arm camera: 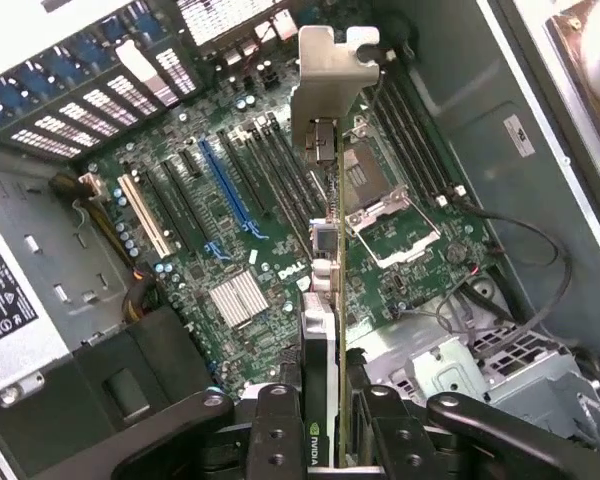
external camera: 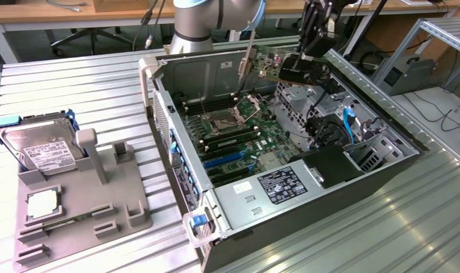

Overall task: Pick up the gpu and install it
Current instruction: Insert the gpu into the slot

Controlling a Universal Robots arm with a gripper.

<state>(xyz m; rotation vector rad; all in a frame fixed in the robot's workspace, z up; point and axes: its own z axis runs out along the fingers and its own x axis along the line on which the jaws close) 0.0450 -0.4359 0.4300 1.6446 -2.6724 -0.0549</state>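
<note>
Wrist view, nearest you: the gripper (arm camera: 325, 425) is clamped on the gpu (arm camera: 323, 320), card edge-on with its bracket (arm camera: 328, 90) pointing away. Pickup's done, seating isn't: beyond the card, the motherboard (arm camera: 230, 250) slots look empty, the blue slot (arm camera: 225, 185) included. Exterior view has the card over the open case (external camera: 195, 74), probably clear of the board.

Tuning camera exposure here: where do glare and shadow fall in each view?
Exterior view: bright glare streaks the ribbed silver metal table; the open black computer case is dimmer inside. Wrist view: the silvery bracket of the thin black gpu card shines pale.
</note>
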